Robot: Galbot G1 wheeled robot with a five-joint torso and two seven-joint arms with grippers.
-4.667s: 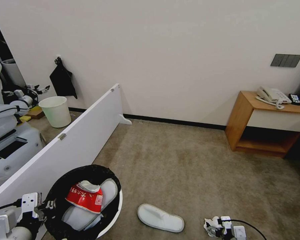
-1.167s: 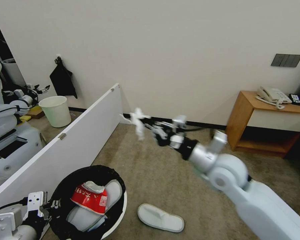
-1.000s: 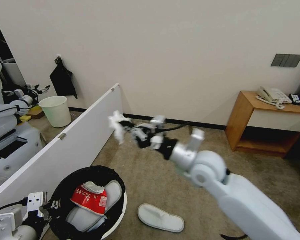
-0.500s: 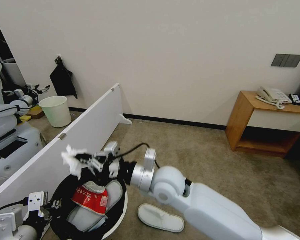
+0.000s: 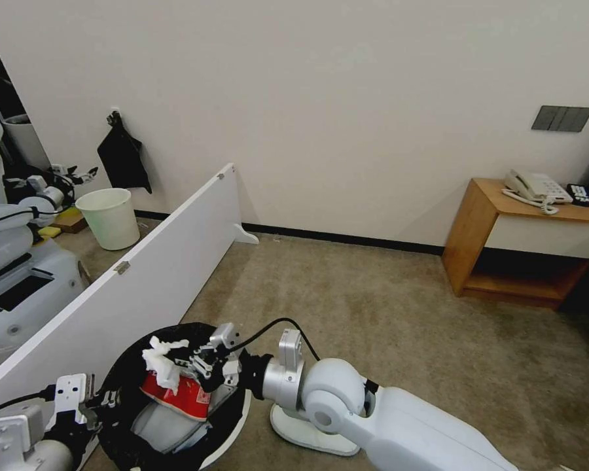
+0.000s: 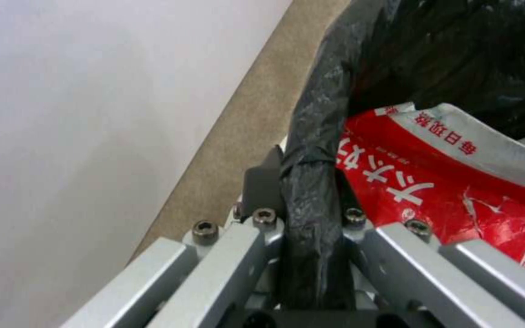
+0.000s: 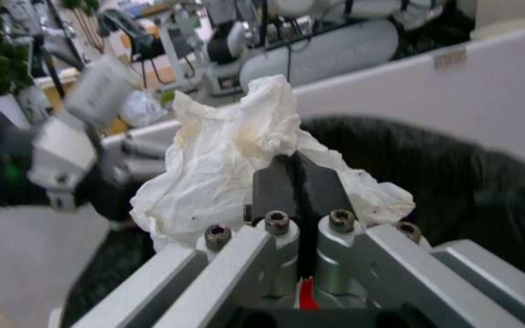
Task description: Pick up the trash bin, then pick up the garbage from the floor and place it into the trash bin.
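The trash bin (image 5: 241, 409), white with a black bag (image 6: 396, 50) over its rim, hangs at the lower left of the head view. My left gripper (image 5: 101, 400) is shut on its bagged rim (image 6: 312, 182). Inside lie a red-white packet (image 5: 180, 394) (image 6: 433, 191) and a white slipper (image 5: 157, 428). My right gripper (image 5: 184, 358) (image 7: 299, 182) is just above the bin's opening, shut on a crumpled white tissue (image 5: 161, 360) (image 7: 232, 155). Another white slipper (image 5: 307, 437) lies on the carpet, partly hidden behind my right arm.
A long white partition board (image 5: 150, 275) runs along the left. Beyond it stand an unlined pale bin (image 5: 111, 219) and another robot (image 5: 13, 268). A wooden bedside table (image 5: 523, 242) with a phone stands at the right wall. Open carpet (image 5: 386, 314) lies ahead.
My right arm has swung the tissue up from near the carpet and leftward to just over the bin's opening. The left gripper has kept its hold on the rim.
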